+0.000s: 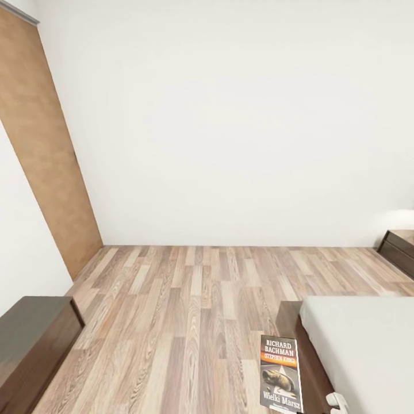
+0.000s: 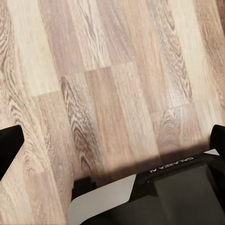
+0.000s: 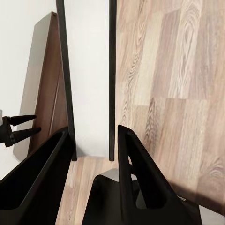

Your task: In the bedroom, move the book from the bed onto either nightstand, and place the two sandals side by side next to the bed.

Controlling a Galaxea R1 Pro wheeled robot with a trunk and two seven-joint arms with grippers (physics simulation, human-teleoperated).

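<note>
The book [image 1: 280, 374] carries the readable print in the head view. On its dark cover, at the top edge, white capitals read "RICHARD" over "BACHMAN". Just below runs an orange band with small lettering too blurred to read. Along the bottom edge of the cover, white letters read "Wielki Marsz".

In the left wrist view, the dark robot body [image 2: 183, 187] bears pale lettering along its upper edge, seen upside down: "GALAXEA", followed by further characters that look like "AI" but are too small to be sure of.
</note>
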